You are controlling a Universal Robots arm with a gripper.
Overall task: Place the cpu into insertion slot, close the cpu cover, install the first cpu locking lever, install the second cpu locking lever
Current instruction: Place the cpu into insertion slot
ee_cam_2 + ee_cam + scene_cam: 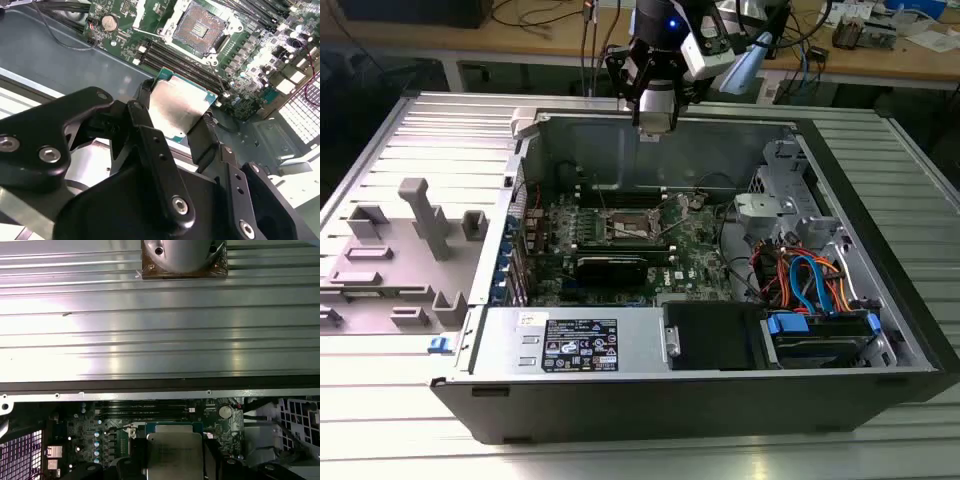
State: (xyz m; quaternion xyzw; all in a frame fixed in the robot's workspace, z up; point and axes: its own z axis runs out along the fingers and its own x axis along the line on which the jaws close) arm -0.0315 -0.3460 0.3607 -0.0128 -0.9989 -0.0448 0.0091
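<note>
Holding the cpu (180, 107) by two opposite edges, my jaws clamped on it, up over the open case (650, 400), well apart from the slot (200, 27). I'd guess it's light, stiff and thin with a slick top, so edges only. Its underside is hidden, and I can't make out the cover.

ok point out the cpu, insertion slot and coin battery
cpu (177, 107), second wrist view, middle of its metal top
insertion slot (202, 27), second wrist view, its open centre
coin battery (109, 22), second wrist view, its round face
</note>
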